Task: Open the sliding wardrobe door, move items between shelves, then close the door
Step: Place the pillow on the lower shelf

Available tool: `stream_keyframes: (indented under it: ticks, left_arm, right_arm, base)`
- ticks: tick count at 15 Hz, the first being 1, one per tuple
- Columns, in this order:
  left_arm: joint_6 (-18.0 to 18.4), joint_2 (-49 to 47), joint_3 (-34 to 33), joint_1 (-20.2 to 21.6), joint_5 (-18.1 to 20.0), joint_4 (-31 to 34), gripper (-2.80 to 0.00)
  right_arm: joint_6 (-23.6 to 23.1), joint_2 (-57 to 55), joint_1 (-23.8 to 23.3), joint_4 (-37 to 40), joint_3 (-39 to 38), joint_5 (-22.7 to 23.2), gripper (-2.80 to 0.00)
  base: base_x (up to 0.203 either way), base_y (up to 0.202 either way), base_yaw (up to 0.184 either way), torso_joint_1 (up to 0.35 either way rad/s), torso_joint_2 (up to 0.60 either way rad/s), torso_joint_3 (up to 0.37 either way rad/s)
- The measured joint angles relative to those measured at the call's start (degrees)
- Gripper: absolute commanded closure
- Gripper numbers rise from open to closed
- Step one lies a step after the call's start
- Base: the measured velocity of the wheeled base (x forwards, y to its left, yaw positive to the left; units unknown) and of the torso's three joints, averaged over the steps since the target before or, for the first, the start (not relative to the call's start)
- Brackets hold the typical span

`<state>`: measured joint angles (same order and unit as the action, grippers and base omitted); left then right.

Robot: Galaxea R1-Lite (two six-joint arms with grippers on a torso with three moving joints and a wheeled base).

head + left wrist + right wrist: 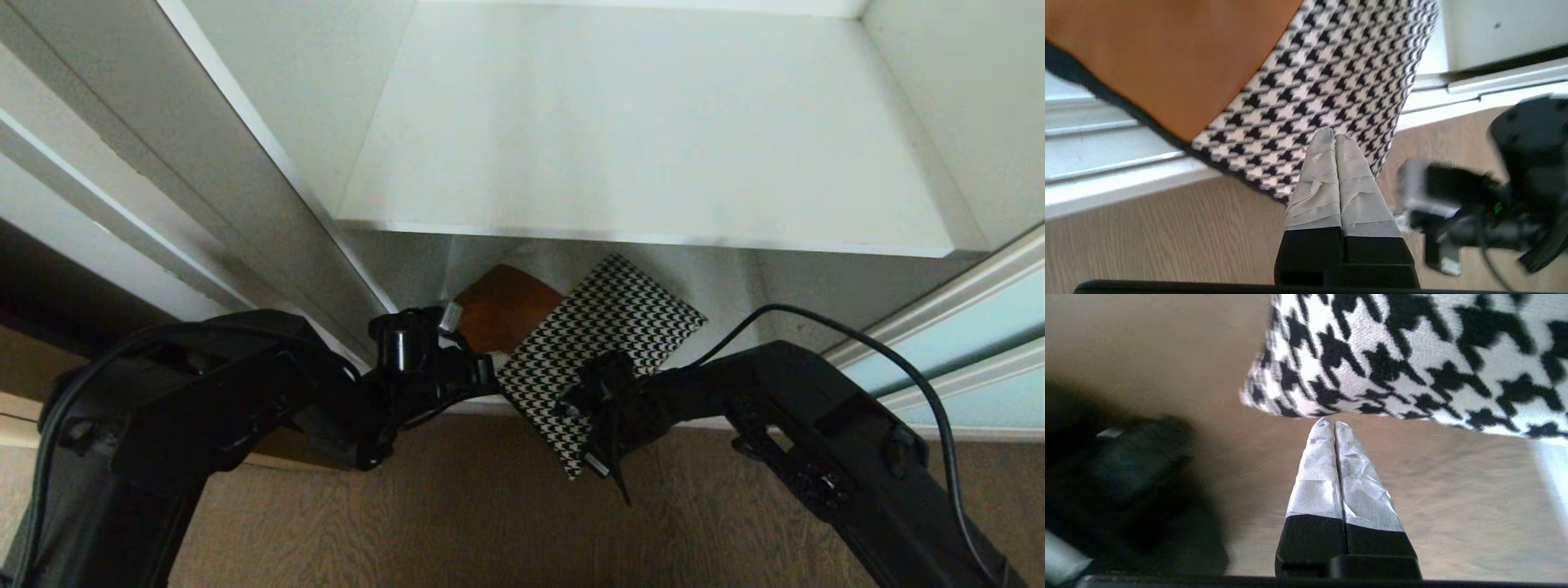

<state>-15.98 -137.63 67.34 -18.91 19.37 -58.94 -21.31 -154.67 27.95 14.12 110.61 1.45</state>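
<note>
Cushion (604,343), brown and houndstooth patches, between closed empty left gripper (1335,136) and right gripper (1331,424)

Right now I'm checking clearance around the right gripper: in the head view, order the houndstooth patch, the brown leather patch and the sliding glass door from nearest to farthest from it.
1. The houndstooth patch, right beside the right gripper.
2. The brown leather patch, beyond it toward the left arm.
3. The sliding glass door, far off at the right edge.
</note>
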Motion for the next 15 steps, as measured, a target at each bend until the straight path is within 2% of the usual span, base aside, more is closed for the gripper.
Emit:
stream_keyframes:
  ticks: [4, 8, 10, 12, 14, 15]
  left_arm:
    - [0.17, -0.22, -0.31, -0.22, -0.05, 2.22, 0.00]
    - [1.00, -0.65, 0.16, -1.10, -0.30, 7.82, 0.00]
    - [0.97, -0.88, 0.96, -1.59, -0.13, 11.75, 0.00]
    - [1.00, -1.15, 2.01, -3.53, -0.22, 16.31, 0.00]
    - [2.01, -1.62, 2.36, -6.00, -0.50, 19.56, 0.00]
    - [2.47, -1.95, 2.56, -6.95, -0.75, 21.62, 0.00]
  right_arm:
    - [4.61, 6.11, -3.55, 0.93, -6.74, 10.38, 0.00]
    - [6.36, 16.72, -10.79, 0.61, -20.81, 22.25, 0.00]
    - [11.04, 22.01, -15.95, -0.60, -25.65, 29.12, 0.00]
    - [16.61, 25.25, -19.20, -2.56, -27.22, 34.97, 0.00]
    - [18.13, 26.67, -22.03, -5.10, -27.54, 37.89, 0.00]
    - [18.64, 26.75, -23.89, -7.40, -27.96, 40.96, 0.00]
  base:
    - [0.000, 0.000, 0.000, 0.000, 0.00, 0.000]
    - [0.000, 0.000, 0.000, 0.000, 0.00, 0.000]
    - [0.000, 0.000, 0.000, 0.000, 0.00, 0.000]
    - [0.000, 0.000, 0.000, 0.000, 0.00, 0.000]
    - [0.000, 0.000, 0.000, 0.000, 0.00, 0.000]
    - [0.000, 0.000, 0.000, 0.000, 0.00, 0.000]
